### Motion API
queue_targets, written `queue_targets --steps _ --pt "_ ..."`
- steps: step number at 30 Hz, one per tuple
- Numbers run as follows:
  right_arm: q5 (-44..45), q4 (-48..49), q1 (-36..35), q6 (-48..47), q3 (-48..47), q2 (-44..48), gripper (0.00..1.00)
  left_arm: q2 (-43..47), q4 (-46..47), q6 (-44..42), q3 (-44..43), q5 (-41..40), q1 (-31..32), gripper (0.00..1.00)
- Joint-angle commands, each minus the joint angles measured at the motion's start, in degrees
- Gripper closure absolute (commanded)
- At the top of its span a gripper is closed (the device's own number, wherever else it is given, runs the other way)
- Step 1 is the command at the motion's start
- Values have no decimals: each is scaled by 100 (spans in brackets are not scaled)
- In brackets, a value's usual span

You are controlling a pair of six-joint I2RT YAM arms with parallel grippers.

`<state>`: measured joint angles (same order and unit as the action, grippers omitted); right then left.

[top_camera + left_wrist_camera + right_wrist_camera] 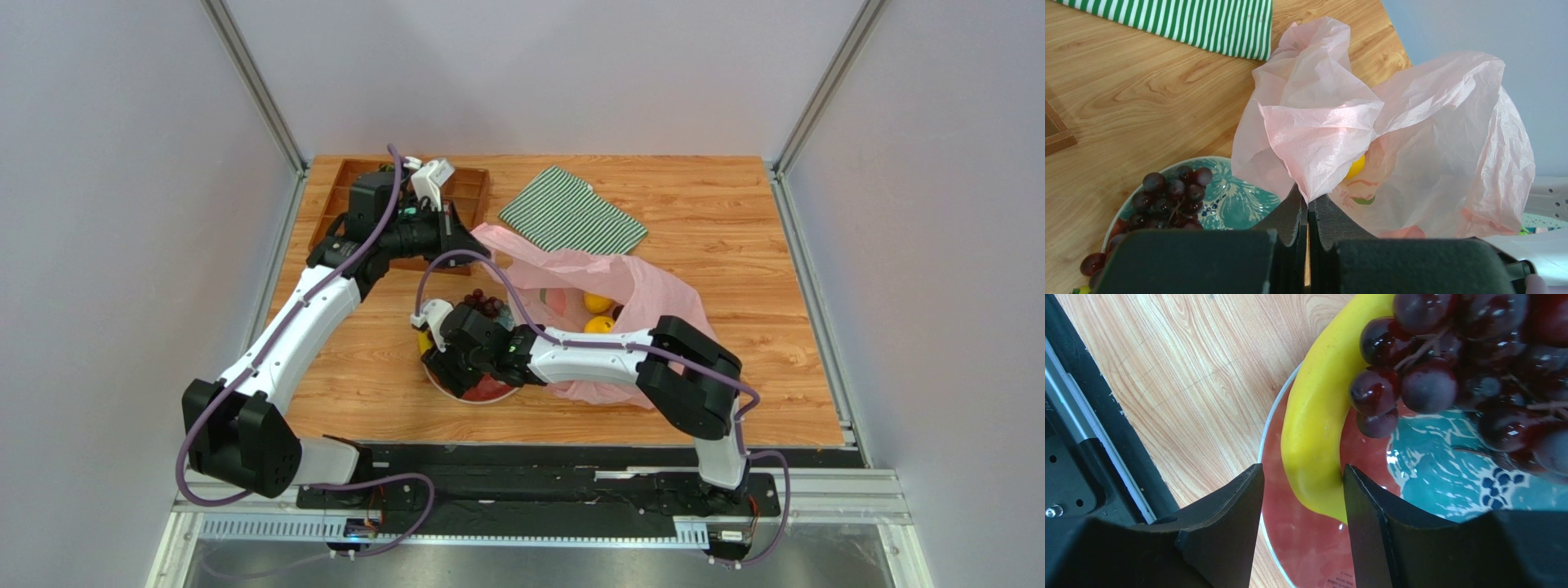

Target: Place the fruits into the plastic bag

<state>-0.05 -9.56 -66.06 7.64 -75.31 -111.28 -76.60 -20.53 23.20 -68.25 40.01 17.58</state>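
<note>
Banana on the plate, bag pinched at its upper-left corner.
My right hand (1301, 473) has its fingers apart either side of the banana (1318, 416) end. The grapes (1462, 367) lie at its 3 o'clock on the plate (1438, 459), whose rim sits near the counter (761, 245) front edge. My left hand (1308, 211) is clamped on the pink bag (1438, 141), with yellow fruits (597, 303) inside. There is bare counter at the bag's 3 o'clock and a striped cloth (574, 211) at 12. I can't read the plate's small print.

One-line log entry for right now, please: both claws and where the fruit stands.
left claw: shut on plastic bag edge | right claw: open, astride banana end | grapes: on plate | yellow fruit: in bag
</note>
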Motion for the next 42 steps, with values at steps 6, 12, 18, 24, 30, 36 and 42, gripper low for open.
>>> queue_targets --steps 6,12,18,24,30,36,42 --pt "-240 279 41 71 -186 -236 58 294 41 -61 -57 60 17 100" --pt "-653 508 32 -43 103 54 71 295 32 -61 -57 68 17 100" --pt "-1198 833 -55 -140 306 309 75 286 41 -61 -57 68 17 100" --pt "-1664 1095 -214 -166 210 414 77 286 23 -70 -57 68 17 100" --pt "-1998 1018 -407 -131 262 1064 79 295 32 -70 -57 68 17 100" --pt "-2350 702 -408 71 842 2415 80 338 23 -70 -57 42 17 100" --pt "-2289 77 -162 378 1517 3612 80 373 6 -96 -66 16 17 100"
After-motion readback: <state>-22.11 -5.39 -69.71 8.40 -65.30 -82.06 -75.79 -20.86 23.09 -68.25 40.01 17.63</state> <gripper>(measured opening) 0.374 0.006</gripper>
